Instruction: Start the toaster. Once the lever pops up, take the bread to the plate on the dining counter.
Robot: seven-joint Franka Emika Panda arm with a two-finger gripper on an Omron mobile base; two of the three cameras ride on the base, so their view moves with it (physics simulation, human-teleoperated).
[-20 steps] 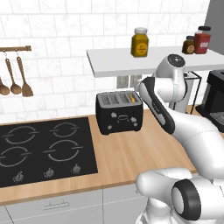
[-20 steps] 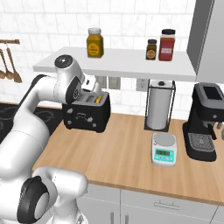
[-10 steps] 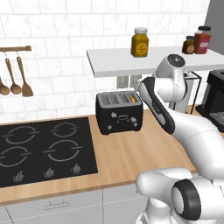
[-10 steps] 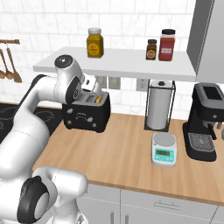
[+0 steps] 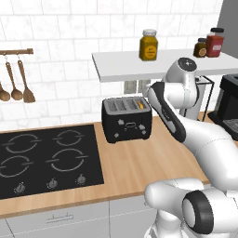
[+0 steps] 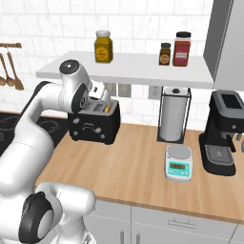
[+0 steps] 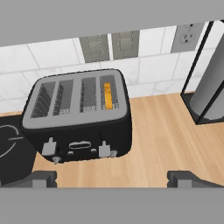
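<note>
my gripper (image 7: 112, 178) hangs wide open and empty in front of the toaster (image 7: 78, 116), which stands at the table's (image 7: 166, 144) back edge; the bread (image 7: 107, 95) sits in its rightmost slot.

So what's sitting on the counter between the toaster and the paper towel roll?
Nothing. In the right base view, bare wood runs from the toaster to the paper towel roll; wall outlets sit on the tiles above it.

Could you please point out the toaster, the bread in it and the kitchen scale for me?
toaster (image 7: 78, 131): hand view, on its black front face.
bread (image 7: 107, 96): hand view, on its orange top edge in the slot.
kitchen scale (image 6: 179, 153): right base view, on its round weighing pan.
</note>
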